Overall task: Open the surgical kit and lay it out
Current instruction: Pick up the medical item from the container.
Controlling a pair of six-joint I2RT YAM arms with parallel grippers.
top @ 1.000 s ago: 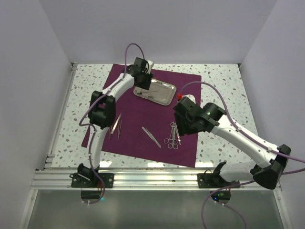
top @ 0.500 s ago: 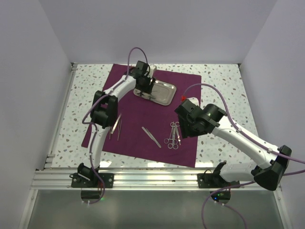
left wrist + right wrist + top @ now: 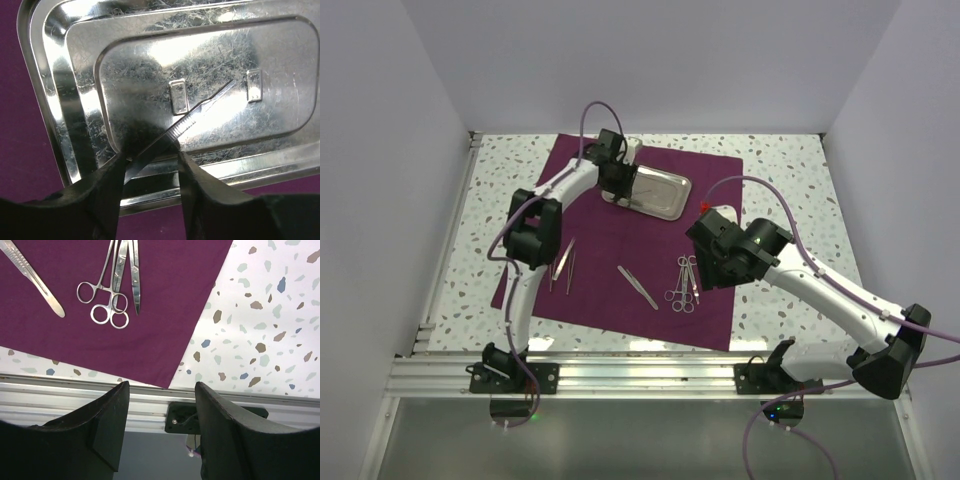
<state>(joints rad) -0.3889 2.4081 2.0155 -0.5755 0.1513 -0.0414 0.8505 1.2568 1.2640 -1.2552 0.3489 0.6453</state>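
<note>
1. Cloth (image 3: pixel 620 240): spread flat on the speckled table (image 3: pixel 790 170), corners out.

2. Tray (image 3: pixel 665 195): right way up on the far part of the cloth, its long side slightly skewed to the cloth's edge. One thin silver tool (image 3: pixel 200 112) lies diagonally on the tray floor.

3. Left gripper (image 3: pixel 152 160): positioned over the tray's left end. The jaws are spread and straddle the lower part of the tool. The gap is clearly wider than the tool (its lower end runs into the shadow beside the left finger, so contact there cannot be confirmed). No pinch is visible.

4. Right gripper (image 3: pixel 160 390): raised above the near right part of the cloth. In its wrist view the fingers frame the aluminium rail (image 3: pixel 75 395) at the table's near edge. The jaws are spread, with nothing between them.

5. Instruments laid on the cloth, all apart from the tray:
   - Two tweezers (image 3: pixel 566 265), side by side, near the left edge.
   - A flat handle (image 3: pixel 32 277), with a second thin piece close against it, near the middle, lying at an angle.
   - Ring-handled instruments (image 3: pixel 107 302), bunched together and touching, with a straight piece just beside them, on the right, near the right gripper.
</note>
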